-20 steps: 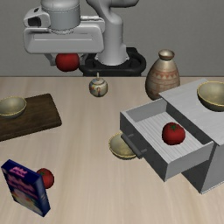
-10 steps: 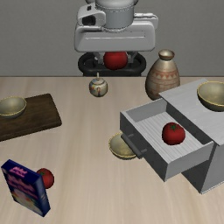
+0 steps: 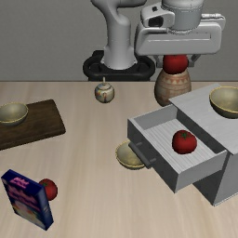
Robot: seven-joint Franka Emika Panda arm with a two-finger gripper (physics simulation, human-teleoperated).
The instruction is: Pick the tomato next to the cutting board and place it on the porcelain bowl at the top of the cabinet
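The gripper (image 3: pixel 175 58) is closed on the tomato (image 3: pixel 174 66) and holds it in the air, just above the brown vase (image 3: pixel 173 86) at the back of the table. Over the last 1 second the arm has swung across the scene: the tomato hung toward the exterior view's left, then passed in front of the robot's base (image 3: pixel 118 66), and is now toward the exterior view's right. That puts the pick behind it and the carry well under way.

The porcelain bowl (image 3: pixel 225 100) sits on top of the cabinet (image 3: pixel 209 125), farther to the exterior view's right and lower in the view than the tomato, so the 2 are still apart. The remaining travel looks short: a little more sideways and forward, then a descent over the bowl and a release.

From this angle it is hard to say how much clearance the tomato has over the vase's mouth; it may be higher than it looks.

The cutting board (image 3: pixel 35 126) now has no tomato beside it. 2 other tomatoes lie about, 1 in the open drawer (image 3: pixel 160 153) and 1 behind the blue box (image 3: pixel 24 196), and neither has moved.
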